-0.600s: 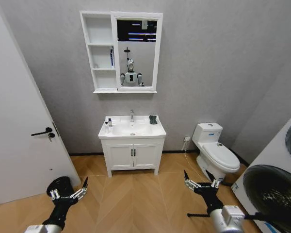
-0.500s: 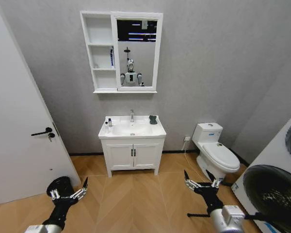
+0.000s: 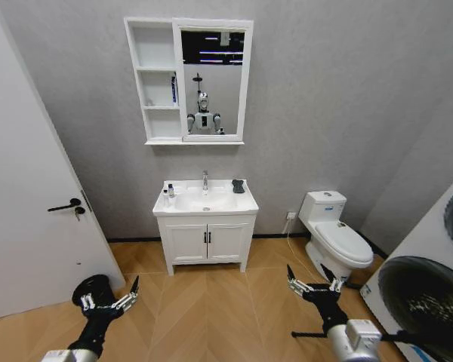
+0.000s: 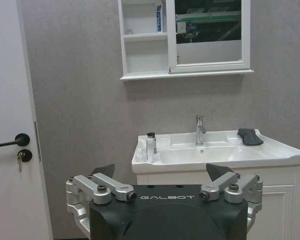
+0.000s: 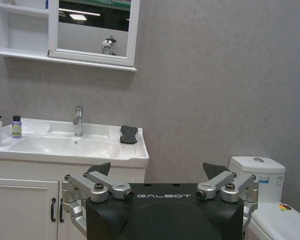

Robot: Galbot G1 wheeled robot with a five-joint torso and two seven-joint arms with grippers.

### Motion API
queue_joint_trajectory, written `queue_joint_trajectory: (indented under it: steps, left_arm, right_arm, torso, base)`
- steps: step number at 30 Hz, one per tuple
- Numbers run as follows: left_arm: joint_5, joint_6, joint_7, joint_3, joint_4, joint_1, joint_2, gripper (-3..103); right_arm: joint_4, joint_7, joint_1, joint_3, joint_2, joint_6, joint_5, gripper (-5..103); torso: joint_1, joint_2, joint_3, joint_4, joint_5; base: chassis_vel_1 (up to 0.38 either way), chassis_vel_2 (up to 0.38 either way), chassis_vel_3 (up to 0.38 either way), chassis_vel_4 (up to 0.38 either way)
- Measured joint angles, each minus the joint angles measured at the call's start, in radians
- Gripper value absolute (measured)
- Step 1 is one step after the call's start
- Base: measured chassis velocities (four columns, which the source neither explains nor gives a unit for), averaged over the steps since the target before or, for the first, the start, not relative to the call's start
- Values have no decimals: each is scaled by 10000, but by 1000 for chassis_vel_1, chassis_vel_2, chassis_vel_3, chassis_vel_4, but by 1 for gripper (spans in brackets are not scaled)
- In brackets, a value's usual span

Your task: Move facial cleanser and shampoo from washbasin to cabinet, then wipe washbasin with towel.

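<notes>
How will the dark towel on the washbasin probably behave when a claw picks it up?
The towel lies folded and flat on the washbasin rim beside the tap, so it looks soft; it would likely droop and perhaps unfold when lifted. It seems small next to the basin, so probably light. Being cloth, it should not roll, though it may slide on smooth ceramic.

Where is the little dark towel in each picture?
Head view: the towel lies on the washbasin's back right corner, right of the tap.
Left wrist view: towel right of the tap.
Right wrist view: towel right of the tap.
Shared landmark: the tap.
</notes>
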Motion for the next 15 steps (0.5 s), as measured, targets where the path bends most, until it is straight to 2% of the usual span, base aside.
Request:
queue_joint_trajectory:
  steps: [15]
  left_arm:
    - [46,-211,64,-46,-51,246,-74,100]
  right_arm:
    - [10,-37,-93,-1,13,164,16,100]
  torso:
    - [3,-1,0,-2,-1]
  base:
    - [-116,123,118,-120]
